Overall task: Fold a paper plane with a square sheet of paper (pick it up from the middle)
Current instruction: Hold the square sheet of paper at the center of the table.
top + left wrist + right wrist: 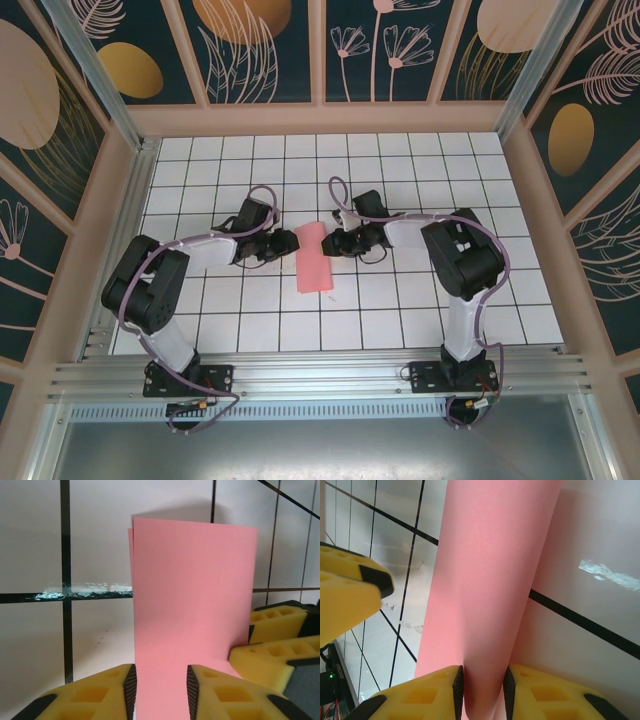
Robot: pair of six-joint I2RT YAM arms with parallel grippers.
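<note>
Right up close, the yellow pads of the left gripper (161, 682) sit part-way apart with the square sheet of paper (195, 595) running up between them. Whether they truly pinch it, I cannot tell. The sheet is doubled over, 2 layers showing at its far corner. It makes a narrow pink strip in the middle of the table (390, 300), between the 2 grippers. Over to the right gripper (482, 685): its pads stand part-way open around the rounded fold, not closed on the paper. Both come at the same end from opposite sides, I'd say to keep the layers lined up while the centre crease sets. No dart shape yet.
</note>
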